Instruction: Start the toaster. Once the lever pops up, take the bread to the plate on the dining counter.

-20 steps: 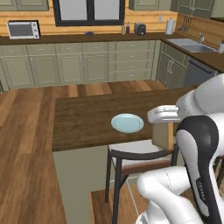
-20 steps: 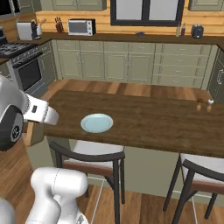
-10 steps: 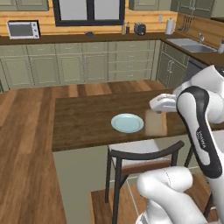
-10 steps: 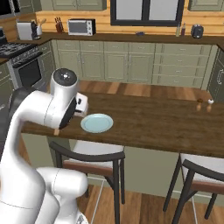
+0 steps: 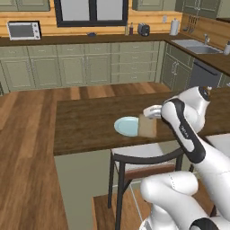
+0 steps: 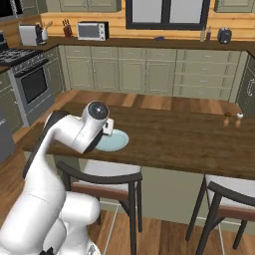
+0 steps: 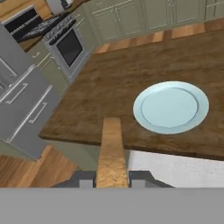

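Bread is clamped edge-on in your gripper, jaws shut tight on its top edge. In the hand view it sticks up from the bottom centre as a thin golden-brown crust strip; in the left base view you see its tan face, square, hanging just right of the plate at mid-frame.

Your arm loops up from the lower right of the left base view, elbow bent hard, hand pointing left toward the plate. In the right base view it rises from the lower left and its big white joint covers part of the plate's left side.

Plate's pale bluish-white, round, nothing on it, sitting right of centre in the hand view, near the front edge of the dining counter, a dark wood-grain slab.

Behind it, sage-green cabinets fill the upper part of both base views, and the toaster sits top centre-right on the far worktop.
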